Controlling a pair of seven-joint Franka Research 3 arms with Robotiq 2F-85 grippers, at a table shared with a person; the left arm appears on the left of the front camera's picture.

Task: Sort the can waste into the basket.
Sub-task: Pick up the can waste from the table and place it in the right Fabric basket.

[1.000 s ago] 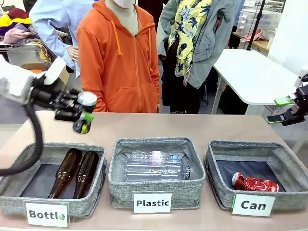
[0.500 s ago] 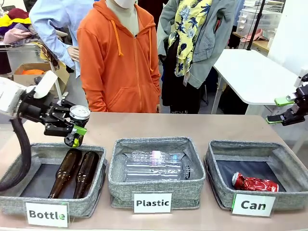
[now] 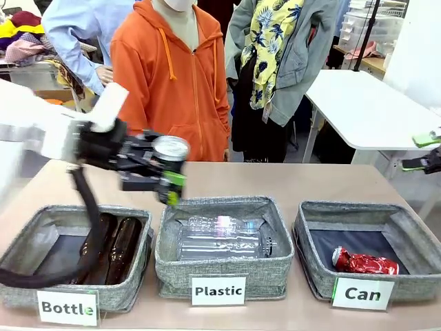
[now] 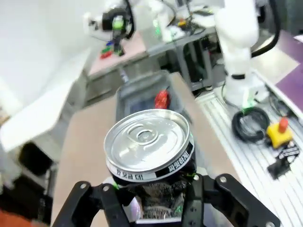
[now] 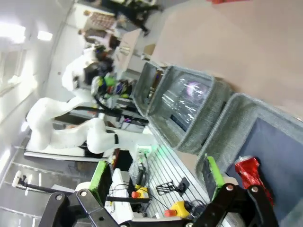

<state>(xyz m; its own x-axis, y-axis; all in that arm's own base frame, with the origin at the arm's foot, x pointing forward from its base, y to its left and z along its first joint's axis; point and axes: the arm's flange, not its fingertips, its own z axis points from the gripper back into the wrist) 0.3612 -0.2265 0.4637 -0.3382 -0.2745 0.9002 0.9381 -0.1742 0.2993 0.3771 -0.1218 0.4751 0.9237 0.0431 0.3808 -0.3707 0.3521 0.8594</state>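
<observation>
Dark metal drink can with silver top and rim (image 3: 168,153), clamped sideways between the green-padded fingers of the left gripper (image 3: 164,172), raised above the gap between the left and middle baskets, just over the far left corner of the middle one. Seen from the left wrist, same can (image 4: 149,146) facing the lens with pull-tab lid up, gripper (image 4: 156,198) closed on its lower body.

Crushed shiny red can (image 3: 364,263) lying on the dark floor of the grey fabric basket labelled "Can" (image 3: 413,238), at the right end of the row, near its front wall.

Right gripper (image 3: 426,152) at the far right edge, raised above the table, jaws spread wide and holding nothing.

Grey basket labelled "Plastic" (image 3: 172,258) in the middle, holding clear plastic bottles (image 3: 224,238). Grey basket labelled "Bottle" (image 3: 27,241) on the left, holding two brown glass bottles (image 3: 120,248).

Beyond the far table edge, a mannequin in an orange hooded jacket (image 3: 172,83).
</observation>
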